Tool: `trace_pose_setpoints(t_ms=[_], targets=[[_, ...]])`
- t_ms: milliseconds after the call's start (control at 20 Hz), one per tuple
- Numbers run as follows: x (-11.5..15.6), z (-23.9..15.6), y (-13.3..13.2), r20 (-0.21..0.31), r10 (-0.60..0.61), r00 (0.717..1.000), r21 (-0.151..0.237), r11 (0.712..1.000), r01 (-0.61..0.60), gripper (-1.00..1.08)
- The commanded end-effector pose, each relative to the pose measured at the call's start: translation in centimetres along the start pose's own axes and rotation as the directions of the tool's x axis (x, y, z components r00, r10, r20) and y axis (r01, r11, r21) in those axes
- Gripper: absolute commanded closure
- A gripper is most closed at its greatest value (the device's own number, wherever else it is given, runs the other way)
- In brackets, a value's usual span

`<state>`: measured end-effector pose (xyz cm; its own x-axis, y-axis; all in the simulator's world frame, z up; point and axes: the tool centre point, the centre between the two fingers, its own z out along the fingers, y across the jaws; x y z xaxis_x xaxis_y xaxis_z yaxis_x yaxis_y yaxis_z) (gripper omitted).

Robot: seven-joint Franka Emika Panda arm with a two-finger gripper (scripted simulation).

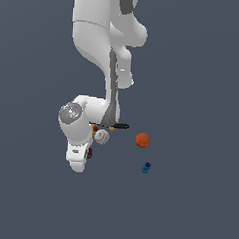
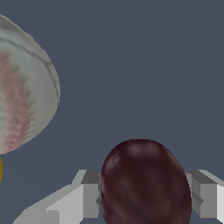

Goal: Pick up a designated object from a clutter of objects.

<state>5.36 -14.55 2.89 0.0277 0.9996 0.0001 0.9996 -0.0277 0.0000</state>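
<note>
Wrist view gives us the dark maroon roundish lump (image 2: 145, 183) pressed between both grey fingers (image 2: 89, 199) of the gripper (image 2: 144, 197) (clamped on it); beyond sits the white ball (image 2: 24, 94).

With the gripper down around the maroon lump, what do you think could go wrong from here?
1. The maroon lump is rounded and sits between the fingers of the gripper; it might squirt out on closing.
2. The white ball lies close beside it, so a sideways shift could nudge it.
3. In the exterior view the arm hides most of the lump, so grasp confirmation rests on the wrist view alone.
</note>
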Motion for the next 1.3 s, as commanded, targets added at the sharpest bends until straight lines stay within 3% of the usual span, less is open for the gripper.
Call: trace_pose_setpoints(t_ms=[0, 700, 1250], targets=[[0.0, 0.1, 0.0, 0.0, 0.0, 1.0, 0.0, 1.0, 0.0, 1.08], [0.9, -1.3, 0.1, 0.0, 0.0, 1.0, -0.001, 1.0, 0.0, 1.08], [6.3, -9.2, 0.8, 0.001, 0.0, 1.0, 0.0, 1.0, 0.0, 1.08]])
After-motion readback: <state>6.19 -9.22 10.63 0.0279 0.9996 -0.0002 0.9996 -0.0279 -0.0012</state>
